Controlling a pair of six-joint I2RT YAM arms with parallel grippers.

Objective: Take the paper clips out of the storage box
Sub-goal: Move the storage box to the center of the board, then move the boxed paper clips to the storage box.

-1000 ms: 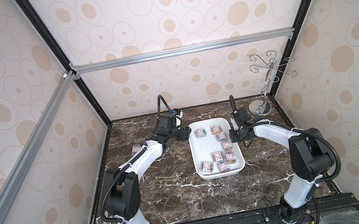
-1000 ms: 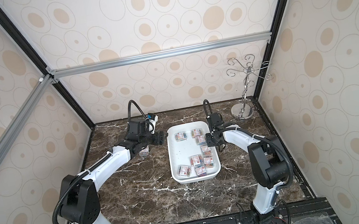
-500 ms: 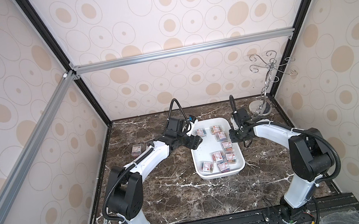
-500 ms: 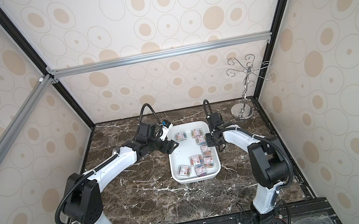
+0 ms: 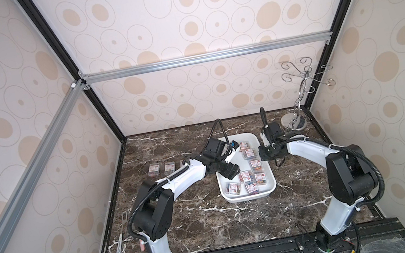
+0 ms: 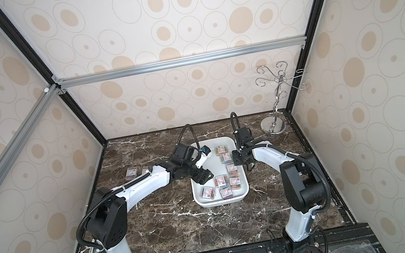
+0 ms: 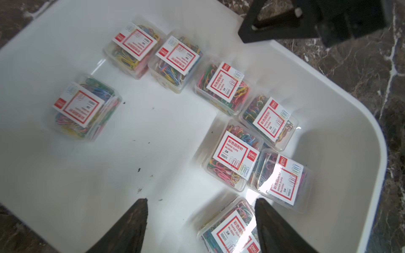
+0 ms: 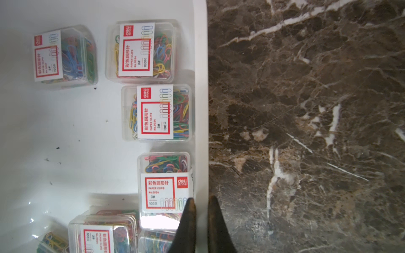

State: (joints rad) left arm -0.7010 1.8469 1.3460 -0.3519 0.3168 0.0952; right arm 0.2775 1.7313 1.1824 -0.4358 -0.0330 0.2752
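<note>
Since a second ago the left hand (image 5: 232, 174) has swung in from the left of the storage box (image 5: 247, 197) and now hangs over it. The right hand (image 5: 264, 153) has not shifted. We see a dark brown marble tabletop (image 5: 213, 224) veined with white, closed in by walls (image 5: 205, 19) papered with tan ovals. Behind the white, shallow storage box, to its right, stands one chrome hook stand (image 5: 298, 87). The paper clips (image 7: 234, 153) are many-coloured and packed in small clear boxes with white-and-red labels. We count eight inside the storage box, and two show plainly on the tabletop left of it. The left hand's jaws stand half apart, holding nothing. The right hand is pinched shut on the storage box's right rim.
</note>
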